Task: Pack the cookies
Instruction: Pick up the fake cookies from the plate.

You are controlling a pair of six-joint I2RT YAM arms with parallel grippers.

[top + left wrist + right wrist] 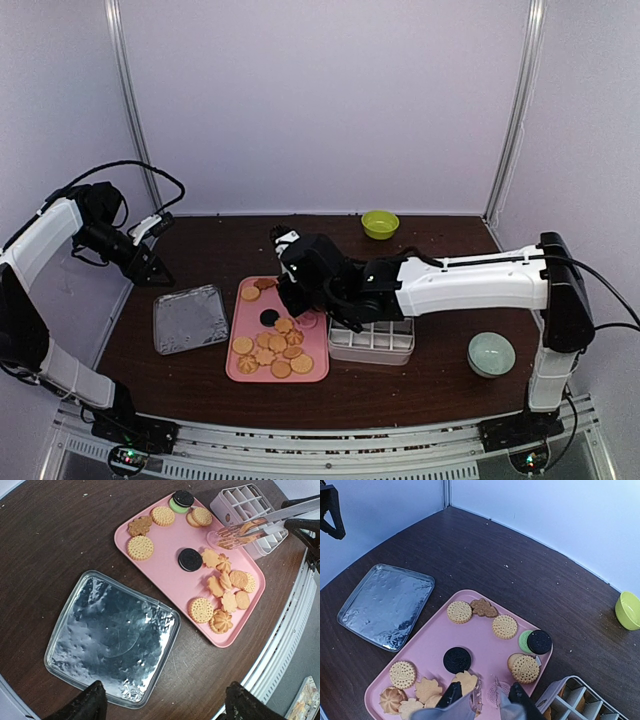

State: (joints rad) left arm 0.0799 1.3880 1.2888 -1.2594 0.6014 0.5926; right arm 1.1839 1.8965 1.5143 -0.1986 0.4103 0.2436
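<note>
Half tongs point(245, 528) cut off, clamped by right fingers point(451, 696); left fingers point(90, 703) wide, empty.

On the dark brown table point(430, 250) we note a pink rectangular plastic tray point(318, 374). It carries golden-tan round and flower-shaped cookies point(270, 352) and two black round cookies point(269, 318). A crinkled silver foil lid point(190, 320) lies left of the tray, apart from it. A white compartmented plastic box point(372, 342) sits just beside the tray's right edge. The right gripper point(298, 298) hangs over the tray's far right part. The left gripper point(152, 268) is near the back-left corner. We log a lime-green bowl point(380, 224) at the back and a pale grey-green bowl point(491, 354) at near right.
</note>
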